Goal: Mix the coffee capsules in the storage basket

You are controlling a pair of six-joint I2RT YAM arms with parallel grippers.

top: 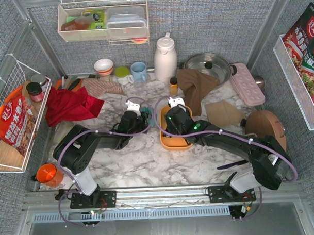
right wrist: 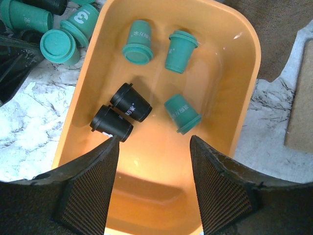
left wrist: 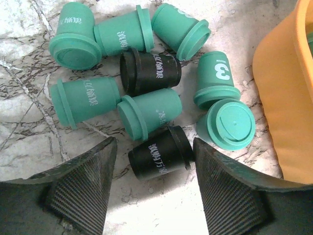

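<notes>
Hovering, left fingers point(left wrist: 83, 188) spread over coffee capsules point(left wrist: 146, 115), one marked "3", right fingers point(right wrist: 220, 191) spread over storage basket point(right wrist: 230, 88)

We see a marble table point(top: 148, 164): orange basket point(top: 174, 143) at centre, loose capsules point(left wrist: 146, 115) at its nine o'clock, red cloth point(top: 69, 106) at ten, white jug point(top: 165, 58) at twelve, pink tray point(top: 247, 83) at two.

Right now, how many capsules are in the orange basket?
5 in the basket. Three teal capsules: two at the far end, one in the middle. Two black capsules by its left wall. The right gripper blocks the near end; more may hide there.
</notes>
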